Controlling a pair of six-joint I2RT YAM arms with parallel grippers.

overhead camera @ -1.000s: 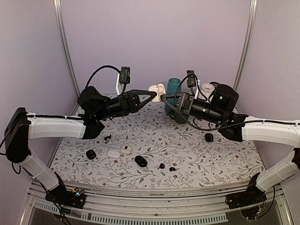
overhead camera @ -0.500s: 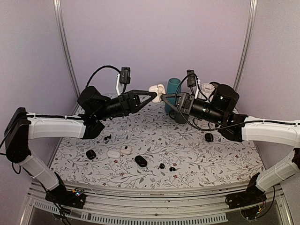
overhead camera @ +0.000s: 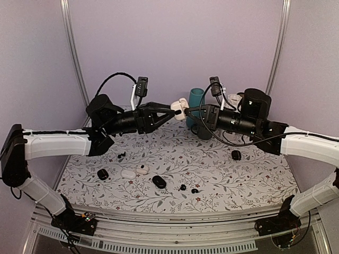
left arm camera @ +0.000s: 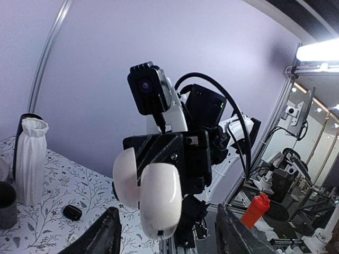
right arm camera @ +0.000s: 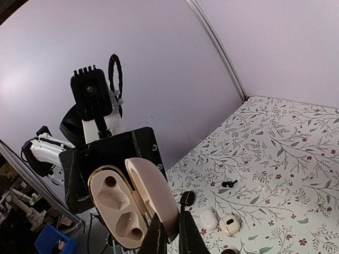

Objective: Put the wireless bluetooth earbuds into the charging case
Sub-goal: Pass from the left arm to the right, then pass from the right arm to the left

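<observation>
A white charging case [overhead camera: 179,106] hangs open in the air over the back of the table, between the two arms. My right gripper [overhead camera: 185,111] is shut on its lid, seen up close as the charging case [right arm camera: 119,206] with two empty wells, its lid pinched by that gripper [right arm camera: 172,233]. My left gripper [left arm camera: 169,233] is open, its fingers spread on either side below the closed-looking back of the case [left arm camera: 159,198] without touching it. Two tiny black earbuds [overhead camera: 183,187] [overhead camera: 195,190] lie on the table near the front; another small black bud [right arm camera: 229,183] lies at the left.
Black oval cases [overhead camera: 103,173] [overhead camera: 159,182] [overhead camera: 236,155] and two white cases [overhead camera: 127,173] [overhead camera: 142,169] lie on the floral table. A teal cup [overhead camera: 196,99] stands behind the grippers. A white ribbed vase [left arm camera: 30,159] and a grey cup [left arm camera: 6,203] stand at the back.
My left gripper has opened and let go of the white case. My right gripper closed on its lid and now holds it alone. My left arm sank slightly.
</observation>
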